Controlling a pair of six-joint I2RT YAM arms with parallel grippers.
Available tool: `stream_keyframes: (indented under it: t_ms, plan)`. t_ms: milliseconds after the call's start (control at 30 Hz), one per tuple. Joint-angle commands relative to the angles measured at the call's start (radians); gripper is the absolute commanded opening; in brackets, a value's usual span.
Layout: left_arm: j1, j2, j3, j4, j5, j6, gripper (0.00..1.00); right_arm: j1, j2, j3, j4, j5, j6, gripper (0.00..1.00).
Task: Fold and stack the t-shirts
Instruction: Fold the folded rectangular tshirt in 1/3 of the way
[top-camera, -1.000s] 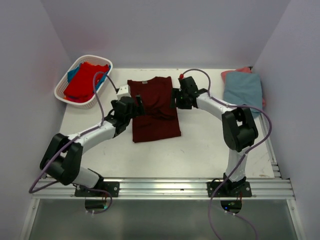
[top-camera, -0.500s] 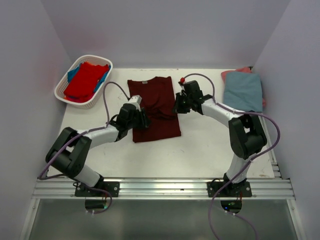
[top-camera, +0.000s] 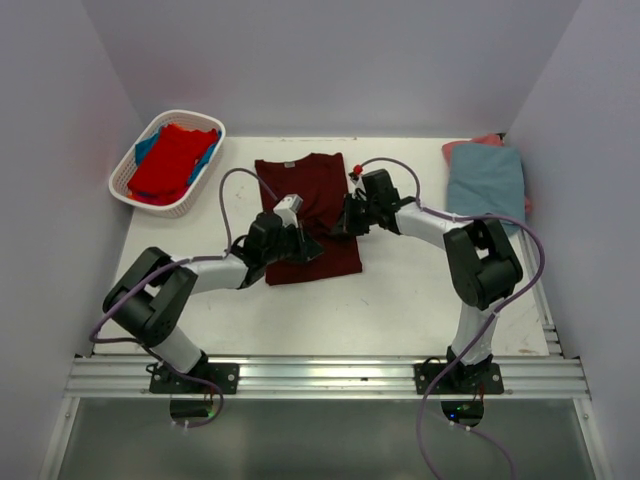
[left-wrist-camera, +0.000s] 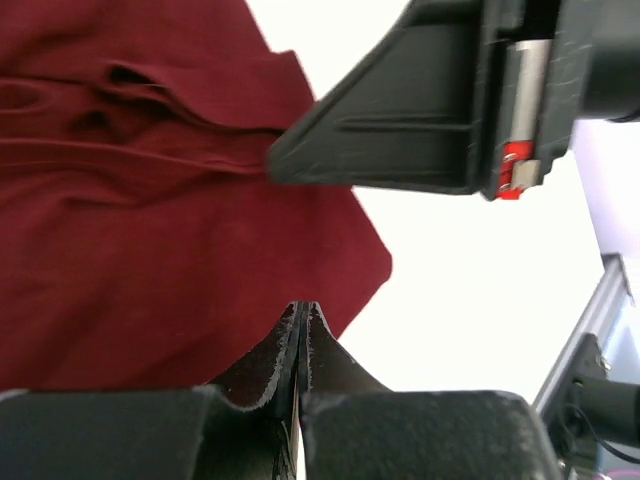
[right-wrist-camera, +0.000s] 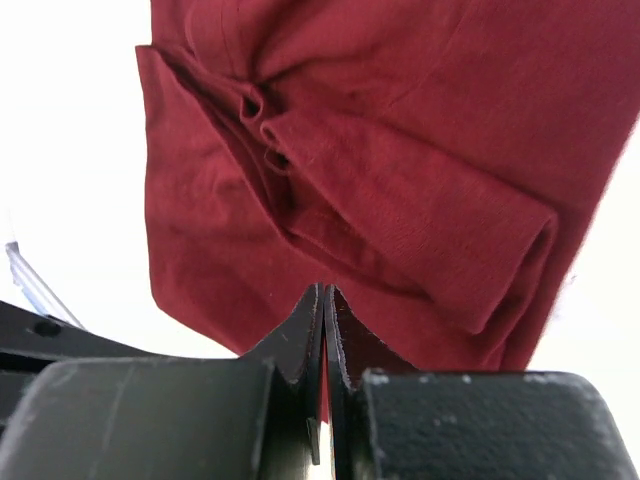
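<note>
A dark maroon t-shirt (top-camera: 305, 195) lies spread in the middle of the table, collar at the far end. My left gripper (top-camera: 302, 244) reaches over its lower left part, jaws pressed together above the cloth (left-wrist-camera: 150, 250). My right gripper (top-camera: 340, 222) comes in from the shirt's right edge, shut with nothing between its fingers. In the left wrist view the right gripper's finger (left-wrist-camera: 400, 120) points at a crease in the shirt. Bright red and blue t-shirts (top-camera: 172, 160) lie in the basket. A folded grey-blue t-shirt (top-camera: 487, 178) rests on a salmon pink one at the right.
The white slatted basket (top-camera: 130, 190) stands at the far left corner. Grey walls close in the table on three sides. An aluminium rail (top-camera: 320, 375) with both arm bases runs along the near edge. Purple cables loop from each arm.
Both grippers have gone from open to shut. Each has moved inward over the maroon t-shirt, the left from its left edge, the right from its right edge.
</note>
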Motion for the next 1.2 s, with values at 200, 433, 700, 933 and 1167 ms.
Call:
stream_keyframes:
  t_ms: [200,433,700,933,1167]
  plan:
    - [-0.015,0.165,0.017,0.116,0.013,-0.039,0.0,0.029,-0.014,-0.01,0.067,-0.053,0.035,0.0]
    - [-0.013,0.215,0.034,0.107,-0.005,-0.036,0.0,0.04,0.032,0.007,0.076,-0.066,0.049,0.0]
    - [-0.013,0.196,0.032,0.077,-0.015,-0.021,0.0,0.048,0.122,0.045,0.076,-0.045,0.049,0.0]
    - [-0.015,0.167,0.003,0.061,-0.016,-0.007,0.0,0.045,0.265,0.272,-0.068,0.036,-0.016,0.0]
    - [-0.013,0.146,-0.021,0.056,-0.021,-0.001,0.0,0.031,0.352,0.525,-0.215,0.142,-0.094,0.0]
